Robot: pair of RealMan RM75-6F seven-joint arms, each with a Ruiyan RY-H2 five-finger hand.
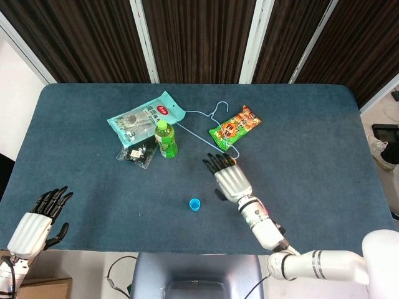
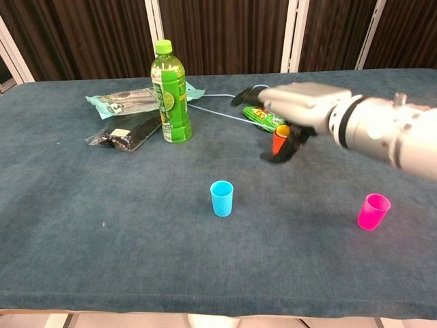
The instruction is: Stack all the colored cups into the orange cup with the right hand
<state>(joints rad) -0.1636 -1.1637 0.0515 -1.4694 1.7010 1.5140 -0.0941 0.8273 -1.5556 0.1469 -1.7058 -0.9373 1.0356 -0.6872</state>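
The orange cup [image 2: 279, 139] stands upright on the blue surface [image 2: 102, 260], largely hidden in the chest view behind the right hand [image 2: 295, 109]; a yellow rim shows at its mouth, so the yellow cup sits inside it. From the head view the orange cup is almost wholly covered by that hand [image 1: 229, 179], with only a sliver of orange at the fingertips. The right hand holds nothing: its fingers are stretched out flat and apart, palm down, hanging over and just in front of the orange cup. The blue cup [image 2: 221, 198] stands alone, nearer the camera than the orange cup and to its left, well apart from it. The pink cup [image 2: 373, 211] stands to the right of the orange cup and nearer the front edge, also well apart. Just behind the orange cup lies a snack bag [image 1: 235, 126], and a thin wire hanger [image 1: 209, 122] runs from beside the bag toward the green bottle [image 2: 170, 91], which stands upright well left of the orange cup. Behind the bottle lies a teal packet [image 1: 146, 118], and beside it a dark packet [image 1: 138, 152]. The left hand [image 1: 38, 222] is far left of the orange cup, at the front edge, fingers loosely apart and empty.
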